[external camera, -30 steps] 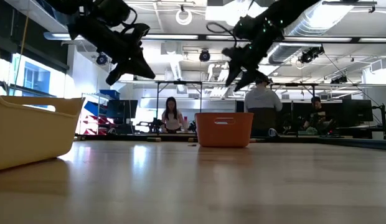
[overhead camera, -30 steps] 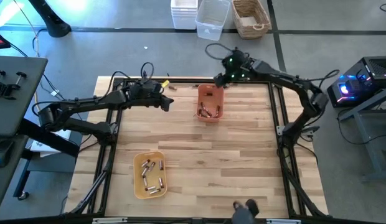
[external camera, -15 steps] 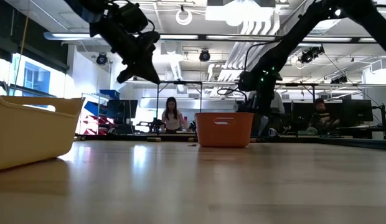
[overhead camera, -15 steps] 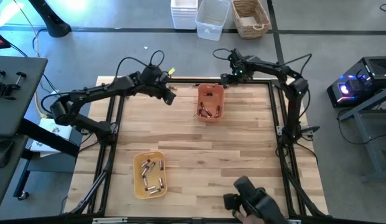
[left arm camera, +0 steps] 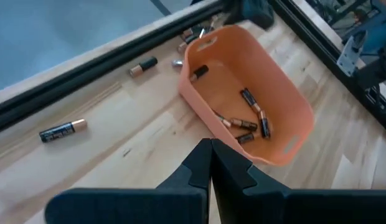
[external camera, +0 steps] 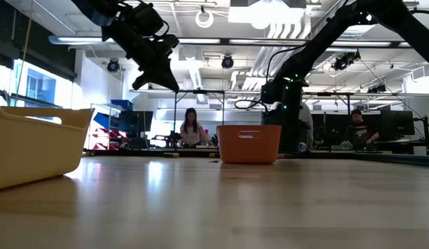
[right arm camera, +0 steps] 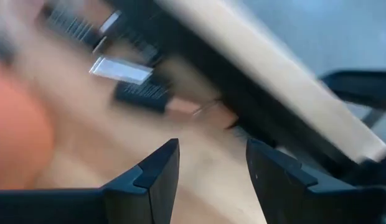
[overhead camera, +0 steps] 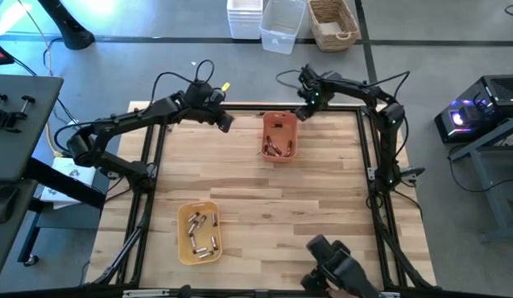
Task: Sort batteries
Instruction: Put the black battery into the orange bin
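The right tool [overhead camera: 304,93] stood open and empty, the left tool [overhead camera: 226,122] shut and empty; loose batteries [left arm camera: 62,130] at the worktop's twelve o'clock edge needed a square, centred approach.

We count two trays on the table, one orange tray [overhead camera: 279,136] and one yellow tray [overhead camera: 198,232], two arms (one per side), roughly seven batteries [overhead camera: 202,231] in the yellow tray, and at least five cells [left arm camera: 250,116] in the orange one.
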`<action>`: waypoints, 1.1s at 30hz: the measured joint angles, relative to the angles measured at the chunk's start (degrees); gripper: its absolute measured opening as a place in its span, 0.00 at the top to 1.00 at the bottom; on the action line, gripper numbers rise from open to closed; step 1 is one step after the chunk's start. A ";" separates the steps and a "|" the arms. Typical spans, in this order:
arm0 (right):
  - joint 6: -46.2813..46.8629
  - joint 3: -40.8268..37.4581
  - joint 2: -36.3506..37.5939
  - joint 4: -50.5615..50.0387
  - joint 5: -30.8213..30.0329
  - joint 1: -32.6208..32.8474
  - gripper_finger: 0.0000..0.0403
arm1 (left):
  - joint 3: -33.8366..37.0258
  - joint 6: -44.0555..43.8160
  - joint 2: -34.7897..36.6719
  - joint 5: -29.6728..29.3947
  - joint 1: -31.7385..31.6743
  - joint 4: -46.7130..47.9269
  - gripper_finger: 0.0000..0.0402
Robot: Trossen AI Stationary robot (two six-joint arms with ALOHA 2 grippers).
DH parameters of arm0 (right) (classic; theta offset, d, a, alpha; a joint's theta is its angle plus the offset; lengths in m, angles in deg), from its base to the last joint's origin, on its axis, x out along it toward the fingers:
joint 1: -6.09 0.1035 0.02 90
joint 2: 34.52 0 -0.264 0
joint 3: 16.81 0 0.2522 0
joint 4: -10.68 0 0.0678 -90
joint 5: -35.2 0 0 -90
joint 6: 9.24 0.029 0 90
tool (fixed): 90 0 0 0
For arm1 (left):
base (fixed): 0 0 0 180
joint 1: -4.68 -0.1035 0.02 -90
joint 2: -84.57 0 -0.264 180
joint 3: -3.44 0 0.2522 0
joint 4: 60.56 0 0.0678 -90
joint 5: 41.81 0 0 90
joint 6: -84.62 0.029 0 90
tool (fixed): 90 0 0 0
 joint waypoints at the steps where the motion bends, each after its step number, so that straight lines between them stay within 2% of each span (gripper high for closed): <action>1: -3.82 0.00 0.00 -0.77 0.96 0.14 0.56 | 0.00 -0.54 0.00 -0.19 -0.09 -0.32 1.00; 3: -9.69 -0.03 0.00 -2.15 1.78 0.35 0.56 | 0.00 -1.66 0.00 -0.66 -0.21 -1.18 1.00; 5: -13.24 -0.17 -0.40 -1.26 -0.16 0.40 0.56 | 0.00 -2.67 0.00 -1.47 -0.27 -1.35 1.00; 8: -13.86 -0.20 -1.28 0.74 -4.92 0.42 0.56 | 0.00 -2.99 0.00 -1.78 -0.33 -1.41 1.00; 15: -21.19 -0.26 -2.04 1.09 -7.23 0.39 0.56 | 0.00 -2.99 0.00 -1.92 -0.31 -1.53 1.00; 21: -21.76 0.24 -4.70 -4.22 -4.71 -0.08 0.56 | 0.00 -2.99 0.00 -1.92 -0.31 -1.53 1.00; 27: -21.35 -0.54 -2.31 -7.62 -1.90 1.62 0.56 | 0.00 -2.92 0.00 -1.85 -0.31 -1.45 1.00; 33: -21.48 -0.91 -1.60 -6.65 -2.72 1.65 0.58 | 0.02 -2.90 0.00 -1.83 -0.31 -1.39 1.00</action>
